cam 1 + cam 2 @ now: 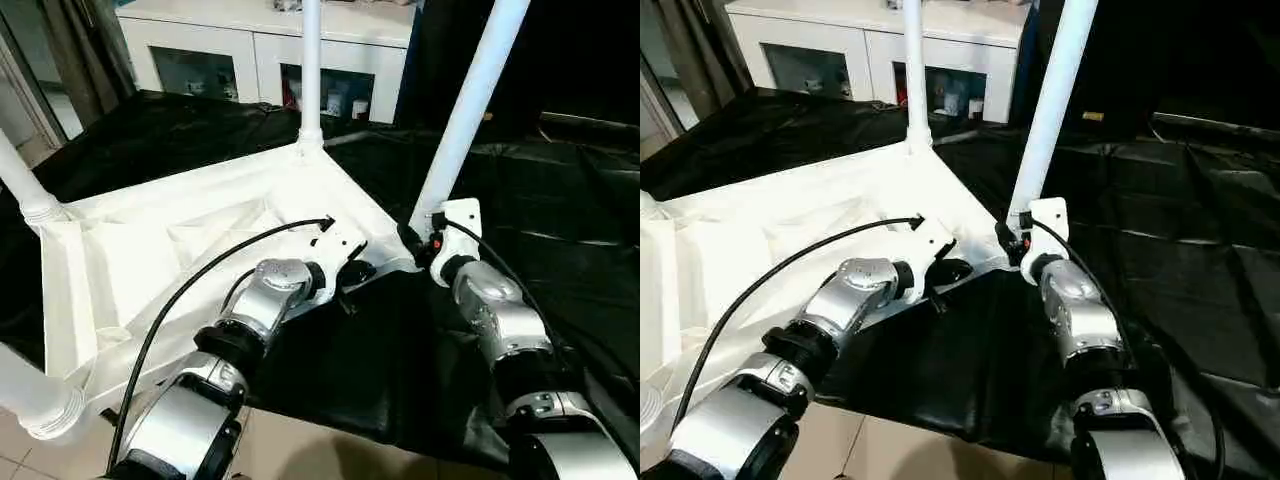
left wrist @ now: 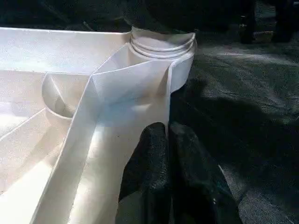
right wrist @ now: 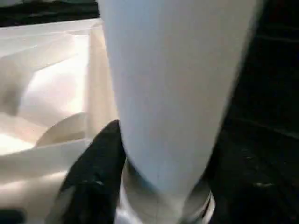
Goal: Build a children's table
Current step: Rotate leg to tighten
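The white tabletop [image 1: 150, 260] lies upside down on a black sheet, ribbed underside up. Legs stand in its corner sockets: one at the far corner [image 1: 311, 70], one at the near right corner [image 1: 465, 110], and two at the left [image 1: 20, 175] [image 1: 30, 395]. My left gripper [image 1: 352, 272] is shut on the thin rim wall [image 2: 169, 93] of the tabletop, close to the right corner socket [image 2: 161, 44]. My right gripper [image 1: 418, 240] is closed around the base of the right leg [image 3: 173, 84], with a black finger [image 3: 96, 172] pressed against its side just above the socket.
The black sheet [image 1: 560, 220] covers the work surface all around the tabletop. A white glass-doored cabinet [image 1: 260, 50] stands behind it. Pale floor tiles [image 1: 300, 450] show past the sheet's near edge. Black cables run along both forearms.
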Motion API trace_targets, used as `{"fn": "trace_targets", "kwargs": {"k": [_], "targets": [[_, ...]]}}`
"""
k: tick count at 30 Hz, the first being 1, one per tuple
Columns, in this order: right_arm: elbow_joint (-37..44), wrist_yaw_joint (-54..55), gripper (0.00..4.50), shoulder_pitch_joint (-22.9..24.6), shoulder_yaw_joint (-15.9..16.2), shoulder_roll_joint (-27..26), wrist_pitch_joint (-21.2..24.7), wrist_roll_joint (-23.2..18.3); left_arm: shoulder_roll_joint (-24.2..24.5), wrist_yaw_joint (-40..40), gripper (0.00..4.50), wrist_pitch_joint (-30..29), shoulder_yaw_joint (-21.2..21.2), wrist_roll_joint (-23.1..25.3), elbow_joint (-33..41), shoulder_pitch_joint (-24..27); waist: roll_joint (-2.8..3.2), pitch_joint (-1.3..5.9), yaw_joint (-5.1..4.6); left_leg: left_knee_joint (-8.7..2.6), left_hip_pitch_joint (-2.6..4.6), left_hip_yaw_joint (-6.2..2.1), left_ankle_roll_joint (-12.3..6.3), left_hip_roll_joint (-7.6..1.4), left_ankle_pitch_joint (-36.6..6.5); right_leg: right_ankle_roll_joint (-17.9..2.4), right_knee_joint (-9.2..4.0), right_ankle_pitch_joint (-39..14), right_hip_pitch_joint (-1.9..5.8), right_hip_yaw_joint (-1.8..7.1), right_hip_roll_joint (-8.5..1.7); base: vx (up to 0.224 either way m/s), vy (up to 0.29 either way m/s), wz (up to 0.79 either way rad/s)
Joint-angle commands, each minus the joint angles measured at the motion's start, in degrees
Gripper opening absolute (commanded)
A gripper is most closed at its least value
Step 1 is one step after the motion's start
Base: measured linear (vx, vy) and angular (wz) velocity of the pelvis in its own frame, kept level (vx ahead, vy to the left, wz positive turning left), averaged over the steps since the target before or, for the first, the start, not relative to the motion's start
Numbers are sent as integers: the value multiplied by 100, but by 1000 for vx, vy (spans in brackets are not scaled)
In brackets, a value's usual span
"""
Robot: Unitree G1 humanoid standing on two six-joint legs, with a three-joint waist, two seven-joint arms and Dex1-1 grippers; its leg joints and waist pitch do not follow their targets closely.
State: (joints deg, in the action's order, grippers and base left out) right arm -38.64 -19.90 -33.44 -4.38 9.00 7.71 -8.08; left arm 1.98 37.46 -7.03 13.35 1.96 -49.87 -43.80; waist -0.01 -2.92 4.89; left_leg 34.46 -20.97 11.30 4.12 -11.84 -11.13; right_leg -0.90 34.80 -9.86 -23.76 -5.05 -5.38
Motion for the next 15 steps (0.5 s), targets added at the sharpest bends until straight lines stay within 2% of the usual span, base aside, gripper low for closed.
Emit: {"fn": "trace_targets", "kwargs": {"k": [1,3,4,5,6,11,12,15], "targets": [[48,-549,297,96,200,45,146,-119,39,53,0,155,-130,-64,-38,-98,-104,402,-20,-383,18,-60,-442,-100,-748,-1145,-406,-1030,390,262,-304,0,0,0],[178,-1168,304,101,389,341,255,-88,126,359,0,156,-92,-89,58,-33,-93,399,-27,-375,28,-57,-476,-98,-777,-1141,-418,-1092,382,260,-298,0,0,0],[298,-1809,316,123,521,644,306,-127,239,725,0,172,-27,-135,209,64,-86,404,-26,-365,32,-50,-510,-107,-772,-1177,-412,-1035,369,271,-307,0,0,0],[333,-2025,316,130,552,740,314,-155,274,843,0,170,-7,-153,254,92,-110,409,-19,-358,-2,-61,-559,-104,-717,-1193,-398,-957,418,260,-307,0,0,0],[365,-2198,316,140,575,837,287,-153,313,944,0,158,11,-164,296,120,-107,402,-13,-358,9,-51,-587,-113,-716,-1201,-400,-935,392,268,-304,0,0,0],[463,-3017,316,144,613,1367,270,-213,635,1834,0,95,197,-301,708,365,-96,404,-3,-352,22,-54,-614,-139,-680,-1339,-377,-946,373,266,-305,0,0,0],[521,-3354,316,164,667,1566,290,-230,838,2343,0,-80,335,-412,1050,525,-78,401,14,-356,41,-51,-595,-157,-703,-1371,-372,-952,358,267,-304,0,0,0],[575,-3627,316,186,720,1702,337,-264,977,2655,0,-203,426,-482,1267,621,-77,400,14,-359,35,-48,-569,-166,-748,-1398,-351,-934,363,264,-298,0,0,0]]}}
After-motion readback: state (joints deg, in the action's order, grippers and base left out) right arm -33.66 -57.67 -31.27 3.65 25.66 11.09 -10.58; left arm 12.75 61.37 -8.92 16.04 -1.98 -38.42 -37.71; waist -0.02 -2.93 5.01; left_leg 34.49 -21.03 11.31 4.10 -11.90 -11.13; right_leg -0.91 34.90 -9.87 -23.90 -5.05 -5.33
